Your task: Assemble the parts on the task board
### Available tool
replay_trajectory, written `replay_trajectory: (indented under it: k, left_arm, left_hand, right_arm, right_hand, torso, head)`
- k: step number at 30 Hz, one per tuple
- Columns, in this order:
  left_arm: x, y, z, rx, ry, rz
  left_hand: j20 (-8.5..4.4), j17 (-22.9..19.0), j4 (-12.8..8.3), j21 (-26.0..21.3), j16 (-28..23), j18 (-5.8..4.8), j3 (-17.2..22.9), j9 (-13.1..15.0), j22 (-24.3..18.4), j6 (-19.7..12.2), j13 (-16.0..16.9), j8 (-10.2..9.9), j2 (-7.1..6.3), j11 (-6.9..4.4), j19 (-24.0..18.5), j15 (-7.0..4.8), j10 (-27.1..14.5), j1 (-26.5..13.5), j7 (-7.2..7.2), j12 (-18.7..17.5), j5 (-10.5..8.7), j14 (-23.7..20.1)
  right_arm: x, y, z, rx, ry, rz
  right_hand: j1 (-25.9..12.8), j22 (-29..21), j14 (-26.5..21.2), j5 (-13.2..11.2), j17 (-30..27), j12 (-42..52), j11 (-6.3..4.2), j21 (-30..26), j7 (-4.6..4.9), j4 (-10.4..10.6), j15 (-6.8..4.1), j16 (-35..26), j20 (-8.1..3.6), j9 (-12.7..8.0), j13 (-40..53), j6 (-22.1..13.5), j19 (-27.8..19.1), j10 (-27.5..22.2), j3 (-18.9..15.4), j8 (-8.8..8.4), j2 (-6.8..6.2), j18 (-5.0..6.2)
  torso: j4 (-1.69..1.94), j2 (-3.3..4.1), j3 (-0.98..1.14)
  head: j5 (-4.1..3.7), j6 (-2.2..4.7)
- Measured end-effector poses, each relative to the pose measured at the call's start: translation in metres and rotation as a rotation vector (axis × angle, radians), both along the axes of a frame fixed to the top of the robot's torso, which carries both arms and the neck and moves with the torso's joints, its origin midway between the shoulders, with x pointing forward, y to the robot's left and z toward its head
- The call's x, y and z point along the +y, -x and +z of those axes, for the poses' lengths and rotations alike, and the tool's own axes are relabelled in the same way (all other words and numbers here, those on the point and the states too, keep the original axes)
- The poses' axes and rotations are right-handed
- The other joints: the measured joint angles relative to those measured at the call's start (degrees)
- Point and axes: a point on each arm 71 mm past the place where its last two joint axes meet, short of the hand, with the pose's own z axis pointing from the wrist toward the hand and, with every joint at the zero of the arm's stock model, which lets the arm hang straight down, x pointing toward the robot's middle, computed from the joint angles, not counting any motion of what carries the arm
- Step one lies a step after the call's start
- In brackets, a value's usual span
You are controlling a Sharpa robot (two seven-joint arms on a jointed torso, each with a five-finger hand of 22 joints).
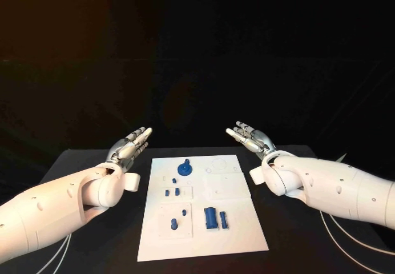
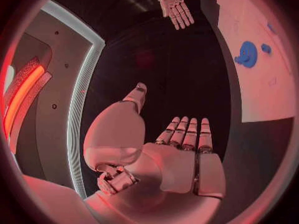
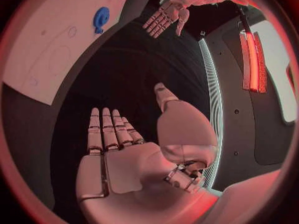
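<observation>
Closest to the head camera are the two white arms coming in low from either side, and both hands are just hanging there with nothing in them. The left hand (image 1: 132, 144) sits beside the far left corner of the task board (image 1: 238, 228), palm flat, fingers stretched out straight and side by side, thumb sticking off on its own. It's released, not touching anything. The right hand (image 1: 251, 137) is pretty much the mirror of it near the far right corner: fingers extended, thumb apart, holding nothing, clear of the board.

The board itself lies flat in the middle of the black bench (image 1: 91, 165), between the two arms. The blue parts are all on it. There's a round disc-like piece (image 1: 186, 169) toward the far end, a few little bits (image 1: 171, 188) near the middle, and two upright-looking cylinders (image 1: 216, 218) plus some smaller pieces (image 1: 178, 220) at the near end. Can't make out their exact shapes.
</observation>
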Motion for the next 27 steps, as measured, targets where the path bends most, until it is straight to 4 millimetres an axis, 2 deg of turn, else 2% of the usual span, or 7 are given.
replay_trajectory:
  k: [2,5,8,10,19,20,27]
  left_arm:
    - [-0.007,0.005,0.000,0.002,0.003,-0.003]
    - [-0.019,0.016,0.001,0.003,0.008,0.000]
    - [-0.033,0.029,0.002,0.004,0.009,0.013]
    - [-0.039,0.037,0.003,0.003,0.006,0.027]
    - [-0.050,0.057,0.006,-0.008,-0.028,0.122]
    - [-0.049,0.058,0.007,-0.010,-0.032,0.133]
    - [-0.047,0.058,0.007,-0.019,-0.050,0.173]
  left_hand:
    - [-1.00,-0.65,-0.44,-0.73,-1.07,0.00,-1.84,-0.77,-1.01,-2.54,-0.22,-1.19,0.64,-0.67,-2.26,-0.62,-3.07,-13.61,-0.80,-0.68,-0.16,-2.50]
    - [-2.05,-1.28,-0.86,-1.29,-2.07,-0.91,-3.58,-1.52,-1.97,-4.94,-0.43,-2.30,1.27,-1.30,-4.30,-1.23,-5.93,-28.53,-1.49,-1.17,-0.19,-4.83]
    - [-2.69,-1.65,-1.18,-1.69,-2.53,-0.91,-4.58,-1.93,-2.51,-6.27,-0.55,-2.91,1.61,-1.73,-5.54,-1.61,-7.64,-37.68,-2.00,-1.63,-0.42,-6.16]
    - [-3.08,-1.84,-1.27,-1.90,-2.85,-0.90,-5.00,-2.16,-2.77,-6.97,-0.58,-3.23,1.80,-2.04,-6.04,-1.76,-8.34,-42.17,-2.12,-1.63,-0.42,-6.94]
    - [-3.44,-2.11,-1.46,-2.20,-3.21,-0.95,-5.80,-2.49,-3.26,-8.11,-0.68,-3.72,2.18,-2.37,-7.13,-2.09,-9.88,-50.50,-2.59,-1.91,-0.49,-7.91]
    - [-3.54,-2.14,-1.51,-2.20,-3.21,-1.44,-6.03,-2.52,-3.29,-8.29,-0.69,-3.84,2.19,-2.30,-7.23,-2.10,-10.14,-51.68,-2.60,-1.91,-0.62,-8.26]
    - [-3.63,-2.20,-1.51,-2.20,-3.21,-1.78,-6.03,-2.59,-3.36,-8.29,-0.72,-3.84,2.25,-2.29,-7.32,-2.10,-10.15,-51.89,-2.60,-1.91,-0.62,-8.27]
  right_arm:
    - [0.009,0.007,0.001,0.004,-0.038,0.005]
    - [0.025,0.021,0.003,0.012,-0.118,0.005]
    - [0.039,0.036,0.005,0.021,-0.197,-0.005]
    - [0.046,0.044,0.007,0.026,-0.237,-0.018]
    - [0.053,0.059,0.011,0.040,-0.326,-0.097]
    - [0.052,0.059,0.011,0.039,-0.329,-0.106]
    - [0.050,0.059,0.011,0.037,-0.335,-0.134]
  right_hand:
    - [-11.39,-1.99,-4.62,-0.90,-1.72,-0.43,-0.56,-0.07,-0.69,-0.56,-0.35,-1.12,-0.76,-1.60,-1.10,-3.04,-4.65,-4.73,-1.97,-0.75,0.72,-1.20]
    - [-22.61,-3.87,-9.03,-1.75,-3.36,-0.88,-1.05,-0.34,-1.34,-1.11,-0.71,-2.21,-1.47,-3.12,-2.13,-5.93,-9.08,-9.16,-3.81,-1.49,1.45,-1.34]
    - [-29.21,-4.96,-11.57,-2.09,-4.32,-0.91,-1.34,-0.34,-1.74,-1.49,-0.93,-2.65,-1.90,-4.01,-2.74,-7.62,-11.61,-11.72,-4.80,-1.82,1.83,-1.36]
    - [-32.43,-5.49,-12.81,-2.27,-4.78,-1.17,-1.47,-0.34,-2.07,-1.62,-1.05,-3.08,-2.06,-4.42,-3.03,-8.33,-12.88,-13.02,-5.40,-1.83,2.05,-2.23]
    - [-39.21,-6.55,-15.33,-2.85,-5.69,-1.42,-1.79,-0.56,-2.36,-1.86,-1.24,-3.70,-2.55,-5.27,-3.58,-10.05,-15.43,-15.54,-6.42,-2.37,2.48,-2.23]
    - [-39.21,-6.59,-15.33,-2.85,-5.73,-1.42,-1.79,-0.56,-2.36,-1.86,-1.24,-3.70,-2.55,-5.29,-3.60,-10.05,-15.43,-15.54,-6.42,-2.37,2.48,-2.23]
    - [-39.74,-6.64,-15.33,-2.85,-5.77,-1.42,-1.79,-0.56,-2.36,-1.86,-1.24,-3.73,-2.55,-5.34,-3.63,-10.05,-15.42,-15.54,-6.42,-2.37,2.87,-2.22]
  torso:
    - [-0.54,-0.47,0.25]
    - [-1.23,-1.18,0.63]
    - [-1.75,-1.65,0.91]
    - [-1.99,-1.92,1.05]
    - [-2.35,-2.24,1.24]
    - [-2.37,-2.25,1.24]
    - [-2.40,-2.27,1.25]
  head:
    - [0.98,0.72]
    - [2.30,1.68]
    - [3.14,2.27]
    - [3.50,2.52]
    - [3.75,2.74]
    - [3.75,2.74]
    - [3.75,2.75]
